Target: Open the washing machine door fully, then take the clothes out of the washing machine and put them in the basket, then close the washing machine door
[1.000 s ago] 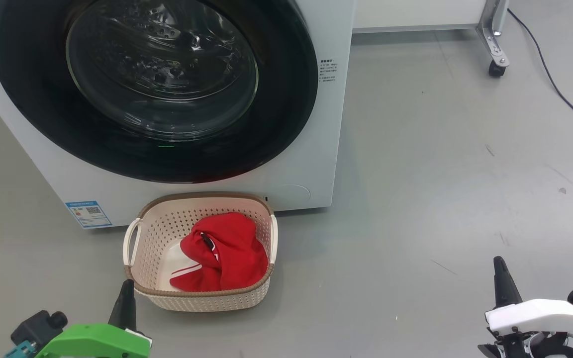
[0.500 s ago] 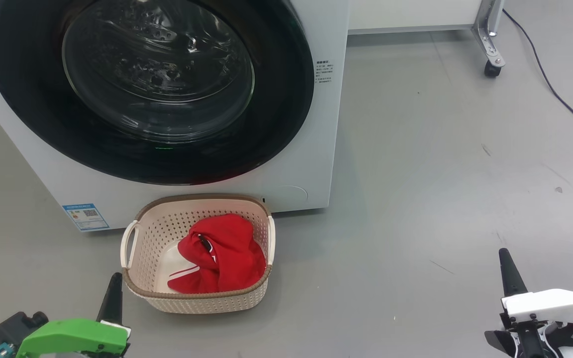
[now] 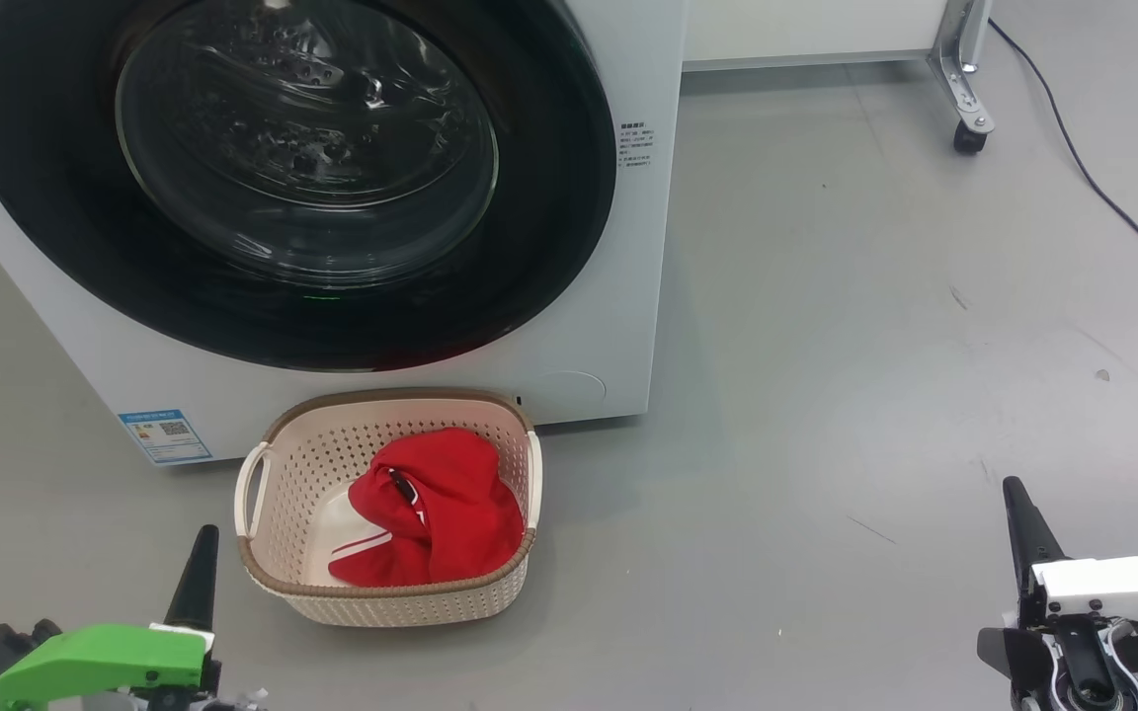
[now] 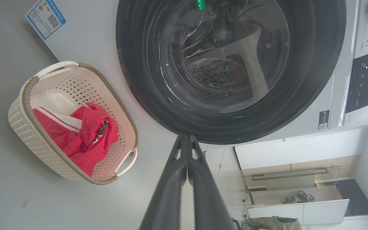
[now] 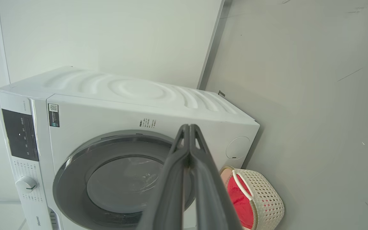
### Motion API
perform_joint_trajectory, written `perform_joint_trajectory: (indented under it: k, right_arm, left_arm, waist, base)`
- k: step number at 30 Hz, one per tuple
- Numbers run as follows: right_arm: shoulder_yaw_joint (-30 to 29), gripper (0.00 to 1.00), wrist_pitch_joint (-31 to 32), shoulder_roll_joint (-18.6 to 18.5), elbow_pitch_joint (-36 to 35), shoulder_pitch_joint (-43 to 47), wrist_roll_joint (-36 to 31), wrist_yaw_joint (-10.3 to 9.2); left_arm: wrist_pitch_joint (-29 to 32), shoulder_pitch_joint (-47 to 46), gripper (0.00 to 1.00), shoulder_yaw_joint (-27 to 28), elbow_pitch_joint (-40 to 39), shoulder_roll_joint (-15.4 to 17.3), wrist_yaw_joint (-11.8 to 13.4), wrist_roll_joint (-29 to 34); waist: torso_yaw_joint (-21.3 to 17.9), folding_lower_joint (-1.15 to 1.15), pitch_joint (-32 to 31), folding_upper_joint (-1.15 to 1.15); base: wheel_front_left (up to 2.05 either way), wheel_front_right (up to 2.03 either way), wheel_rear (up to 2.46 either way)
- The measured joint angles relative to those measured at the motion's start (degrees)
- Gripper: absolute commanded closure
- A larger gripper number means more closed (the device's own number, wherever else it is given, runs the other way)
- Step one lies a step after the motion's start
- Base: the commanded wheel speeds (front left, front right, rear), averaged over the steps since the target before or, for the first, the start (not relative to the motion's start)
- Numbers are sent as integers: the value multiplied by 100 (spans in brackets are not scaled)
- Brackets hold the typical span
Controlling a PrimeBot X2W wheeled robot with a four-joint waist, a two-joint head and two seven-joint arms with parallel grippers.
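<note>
Left fingers [image 3: 196, 585], right fingers [image 3: 1023, 533] low, pinched

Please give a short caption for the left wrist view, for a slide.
Shut left pincer points at the closed washing machine door; red clothes lie in the basket.

Head view: the washing machine door [image 3: 554, 247] runs off the frame at 12 o'clock, upper rim cut away. The blue label [image 3: 165, 435] at the door's 7 o'clock carries print too small to read, and so does the small black text [image 3: 635, 144] at its 3 o'clock. The clothes [image 3: 446, 504] cover much of the basket [image 3: 386, 591] floor. The left gripper [image 3: 203, 538] has its green housing clipped at the bottom edge. Right wrist view: the right gripper [image 5: 188, 126] blocks the door's 3 o'clock side, and the basket wall screens most of the clothes.
</note>
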Motion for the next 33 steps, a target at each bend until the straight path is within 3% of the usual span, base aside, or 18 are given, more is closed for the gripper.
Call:
perform_joint_trajectory:
  k: [13, 33]
  right_arm:
    - [-153, 100, 201, -69, 112, -219, 1003, 82]
    - [-170, 100, 229, -74, 192, -250, 1061, 129]
  left_arm:
    - [213, -112, 100, 293, 27, 18, -171, -958]
    - [219, -140, 100, 308, 71, 23, -213, -969]
  waist:
    - [-45, 0, -19, 0]
    - [-46, 0, -22, 0]
  base:
    - [0, 0, 0]
    - [0, 0, 0]
